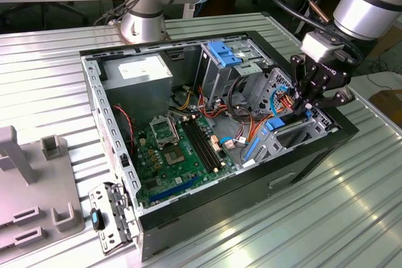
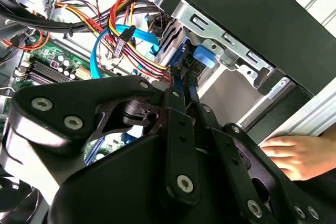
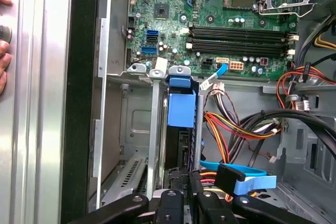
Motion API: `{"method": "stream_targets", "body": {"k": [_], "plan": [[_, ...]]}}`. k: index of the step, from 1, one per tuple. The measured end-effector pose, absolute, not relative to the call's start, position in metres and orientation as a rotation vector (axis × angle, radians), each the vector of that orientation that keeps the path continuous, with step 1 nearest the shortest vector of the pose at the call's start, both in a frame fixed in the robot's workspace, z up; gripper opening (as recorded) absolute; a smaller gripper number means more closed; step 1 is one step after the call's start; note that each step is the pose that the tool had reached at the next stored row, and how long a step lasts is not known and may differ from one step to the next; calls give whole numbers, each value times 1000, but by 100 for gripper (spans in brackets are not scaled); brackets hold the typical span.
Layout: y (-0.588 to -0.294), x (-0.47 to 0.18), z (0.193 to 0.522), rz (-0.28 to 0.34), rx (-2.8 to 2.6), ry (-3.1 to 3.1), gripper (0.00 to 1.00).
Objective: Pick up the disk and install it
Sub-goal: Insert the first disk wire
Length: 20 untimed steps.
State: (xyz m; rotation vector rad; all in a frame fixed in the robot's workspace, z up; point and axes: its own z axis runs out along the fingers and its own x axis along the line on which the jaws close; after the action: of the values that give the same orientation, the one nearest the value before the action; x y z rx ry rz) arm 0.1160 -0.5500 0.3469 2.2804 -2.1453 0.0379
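One stiff, fairly heavy disk (image 3: 181,103) stood edge-up in its bay, your claw (image 3: 185,190) clenched on its rear edge, best gripped by the blue frame.

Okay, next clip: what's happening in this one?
A robot arm has its gripper down inside an open computer case, at the drive bay by the case's edge on the exterior view's right. In the first wrist view the blue carrier of the disk stands edge-on in that bay, with the fingers closed around its end. A person's hand rests on the table beside the case.
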Motion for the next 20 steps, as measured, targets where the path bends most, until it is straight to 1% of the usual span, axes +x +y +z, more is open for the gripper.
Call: {"method": "stream_targets", "body": {"k": [20], "plan": [[-550, 116, 347, 38, 2263, -2163, 16]]}}
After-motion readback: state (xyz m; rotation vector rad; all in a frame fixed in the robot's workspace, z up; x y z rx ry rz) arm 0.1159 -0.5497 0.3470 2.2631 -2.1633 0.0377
